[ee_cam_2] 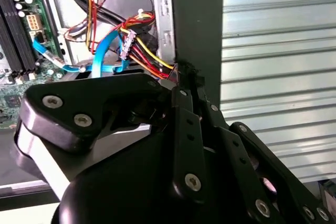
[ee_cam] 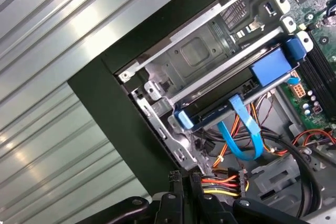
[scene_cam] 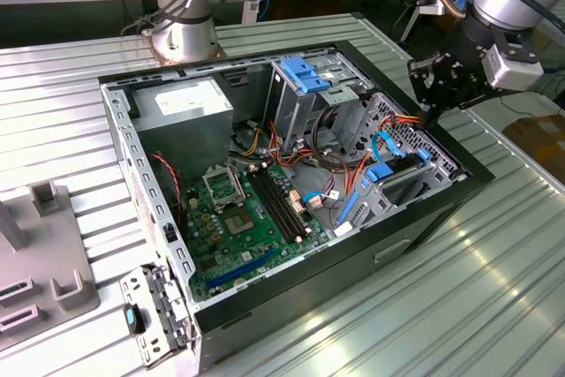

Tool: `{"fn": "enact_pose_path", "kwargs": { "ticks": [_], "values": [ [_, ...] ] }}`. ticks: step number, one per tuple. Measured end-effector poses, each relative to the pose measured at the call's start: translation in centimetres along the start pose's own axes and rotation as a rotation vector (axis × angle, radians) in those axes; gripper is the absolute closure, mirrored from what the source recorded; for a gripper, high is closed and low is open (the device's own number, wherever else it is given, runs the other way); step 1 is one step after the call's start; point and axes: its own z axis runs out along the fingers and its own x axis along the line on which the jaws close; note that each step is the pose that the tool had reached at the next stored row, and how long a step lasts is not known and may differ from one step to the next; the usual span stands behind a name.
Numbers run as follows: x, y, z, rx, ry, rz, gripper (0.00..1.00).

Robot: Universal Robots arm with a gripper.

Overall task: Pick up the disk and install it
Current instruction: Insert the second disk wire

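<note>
Apparently install step near end. Exterior view: hand (scene_cam: 434,86) hovered above case (scene_cam: 371,249) edge on exterior view's right, over drive bay; disk (scene_cam: 399,168) sat in bay by that edge, blue rails showing. Case lay open on ribbed bench (scene_cam: 494,306). Second wrist view: hand (ee_cam_2: 181,85) fingers looked drawn together, apparently a cable between; cable bundle (ee_cam_2: 137,30) just beyond. First wrist view: disk (ee_cam: 231,106) lodged in metal cage, blue cable (ee_cam: 242,135) looping below. Judgement: seating needs checking.
</note>
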Motion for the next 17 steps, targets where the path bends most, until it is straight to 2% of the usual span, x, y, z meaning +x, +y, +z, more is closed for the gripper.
{"fn": "enact_pose_path", "kwargs": {
  "ticks": [2,3,8,17],
  "values": [
    [-1.09,0.73,-0.18,0.0006,0.0008,0.0,0.83],
    [-1.29,0.87,-0.21,0.0007,0.0011,0.001,0.83],
    [-1.51,1.0,-0.25,-0.0036,0.0081,0.053,0.83],
    [-1.72,1.15,-0.27,-0.0175,0.0308,0.221,0.83]
  ]
}}
